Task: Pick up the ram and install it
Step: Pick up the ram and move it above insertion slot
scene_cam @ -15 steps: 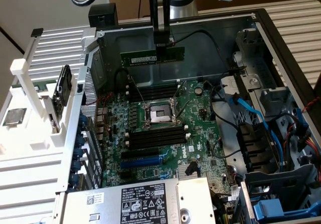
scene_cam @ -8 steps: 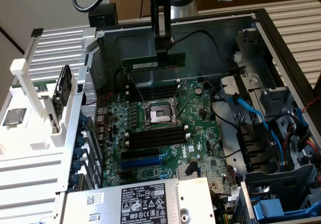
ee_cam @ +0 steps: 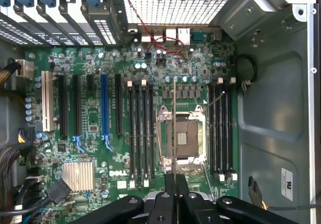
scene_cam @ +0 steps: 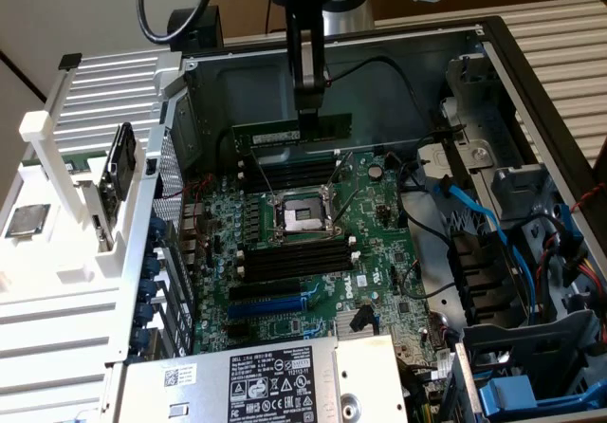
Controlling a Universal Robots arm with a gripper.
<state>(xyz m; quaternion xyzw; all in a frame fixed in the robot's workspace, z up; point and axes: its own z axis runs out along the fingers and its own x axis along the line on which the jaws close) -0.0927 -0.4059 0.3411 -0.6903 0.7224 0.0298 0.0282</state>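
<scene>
Open computer case (scene_cam: 493,53) lying on its side, cardboard boxes behind it, a white rack (scene_cam: 57,157) at the exterior view's left. My tool (scene_cam: 308,108) hangs over the motherboard (scene_cam: 313,285) with its fingers closed on the top edge of the ram (scene_cam: 285,131), gripping it near mid-length. The green stick is held level and clear of the board, toward the far side of the case. In the wrist view the ram (ee_cam: 174,118) shows edge-on as a thin line below the tool (ee_cam: 174,189). It runs parallel to both banks of memory slots (ee_cam: 220,128) and lies over the processor socket (ee_cam: 183,136), between the banks. In my judgement this step goes well if I hold the stick square to the chosen slot and line up its notch with the slot's key. I should then bear down evenly along its length, since a tilted edge could bind or stress the board. I cannot make out the notch, whether the slot latches stand open, or how high the ram hangs. The arm is cut off at the frame's top.
</scene>
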